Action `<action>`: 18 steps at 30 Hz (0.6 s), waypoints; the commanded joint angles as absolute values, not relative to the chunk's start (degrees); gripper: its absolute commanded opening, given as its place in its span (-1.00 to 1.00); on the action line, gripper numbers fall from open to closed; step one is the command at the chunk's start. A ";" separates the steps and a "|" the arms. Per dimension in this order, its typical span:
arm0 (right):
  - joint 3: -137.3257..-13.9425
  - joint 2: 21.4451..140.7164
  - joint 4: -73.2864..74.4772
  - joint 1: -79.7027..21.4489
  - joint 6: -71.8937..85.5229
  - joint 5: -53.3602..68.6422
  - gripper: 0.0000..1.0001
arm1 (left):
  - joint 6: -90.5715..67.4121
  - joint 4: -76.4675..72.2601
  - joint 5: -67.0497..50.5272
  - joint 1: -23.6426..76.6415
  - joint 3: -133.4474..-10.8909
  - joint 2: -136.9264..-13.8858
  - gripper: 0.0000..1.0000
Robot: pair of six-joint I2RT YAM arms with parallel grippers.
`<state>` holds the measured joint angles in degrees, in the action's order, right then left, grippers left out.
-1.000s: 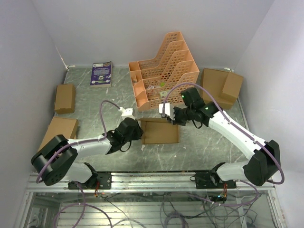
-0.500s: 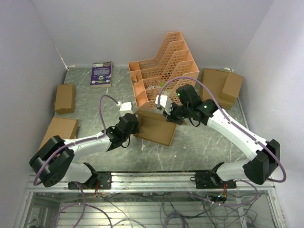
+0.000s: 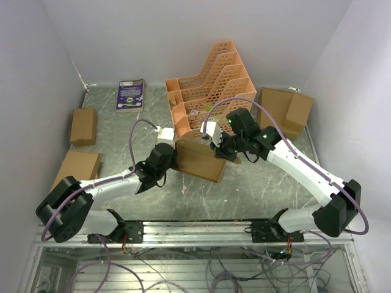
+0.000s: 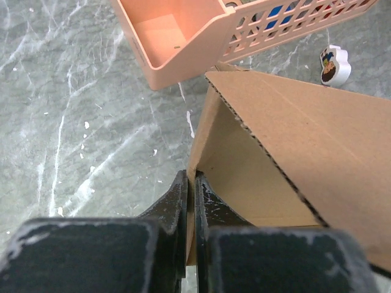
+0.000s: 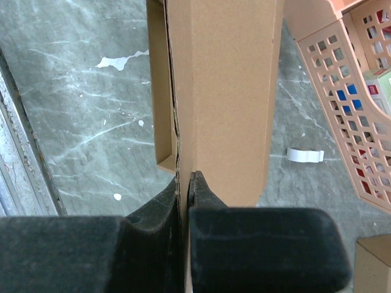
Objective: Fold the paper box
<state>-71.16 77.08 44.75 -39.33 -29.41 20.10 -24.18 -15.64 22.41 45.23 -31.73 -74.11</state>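
Box (image 3: pixel 198 160) is being held tilted, just in front of the rack (image 3: pixel 211 85). Left gripper (image 4: pixel 190 183) is pinching shut on its left wall; right gripper (image 5: pixel 185 183) is pinching its right edge. Judged partway: walls raised, closing remaining.

Bright, even light from overhead - soft, short shadows under the arms on the counter (image 3: pixel 256 189). Top view is sharp, with slight wide-angle bend at the edges. Wrist views: left claw (image 4: pixel 190 178) and right claw (image 5: pixel 185 178) sit close-up, dark, a bit soft - the paper box (image 4: pixel 293 140) is crisp, no glare.
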 commanded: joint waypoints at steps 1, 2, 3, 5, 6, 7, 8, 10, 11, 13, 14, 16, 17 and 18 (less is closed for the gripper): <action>-73.17 76.75 37.04 -40.87 -28.17 24.51 -1.00 | -17.77 -19.35 15.80 45.93 -32.87 -74.87 -0.86; -73.09 76.75 36.95 -40.90 -28.14 24.32 -1.00 | -17.54 -19.45 15.52 45.72 -32.72 -74.93 -0.84; -73.04 76.78 36.84 -40.87 -28.01 24.10 -1.00 | -17.42 -19.56 15.49 45.71 -32.68 -75.03 -0.74; -72.95 76.86 36.64 -40.87 -27.87 24.00 -1.00 | -17.34 -19.49 15.71 45.53 -32.76 -75.25 -0.45; -72.95 76.90 36.65 -40.87 -27.75 24.06 -1.00 | -17.24 -19.59 15.80 45.46 -32.80 -75.38 -0.38; -72.95 76.99 36.64 -40.89 -27.65 24.20 -1.00 | -17.27 -19.70 15.93 45.49 -32.83 -75.56 -0.34; -72.99 77.04 36.69 -40.89 -27.68 24.31 -1.00 | -17.23 -19.89 16.01 45.45 -32.94 -75.63 -0.30; -73.19 77.24 36.81 -40.92 -27.60 24.47 -1.00 | -17.23 -20.52 16.06 45.36 -32.94 -75.67 -0.25; -73.21 77.34 36.93 -40.94 -27.64 24.56 -1.00 | -17.29 -20.97 15.96 45.37 -32.81 -75.60 -0.24; -73.30 77.45 36.93 -40.87 -27.69 24.69 -1.00 | -17.32 -21.89 15.60 45.30 -32.74 -75.51 -0.24; -73.30 77.58 37.02 -40.87 -27.64 24.70 -1.00 | -17.39 -22.34 15.33 45.27 -32.69 -75.50 -0.23; -73.34 77.71 37.12 -40.87 -27.68 24.65 -1.00 | -17.41 -23.73 14.11 44.98 -32.07 -75.23 -0.21; -73.31 77.62 37.10 -40.91 -27.68 24.57 -1.00 | -17.49 -24.82 13.30 44.77 -31.50 -74.95 -0.19; -73.15 77.57 37.04 -40.92 -27.65 24.48 -1.00 | -17.37 -26.09 12.22 44.45 -30.97 -74.39 -0.15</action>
<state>-71.16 77.08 45.43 -39.33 -28.51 19.46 -21.98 -19.31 20.38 43.20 -31.68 -74.85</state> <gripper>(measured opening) 0.009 0.392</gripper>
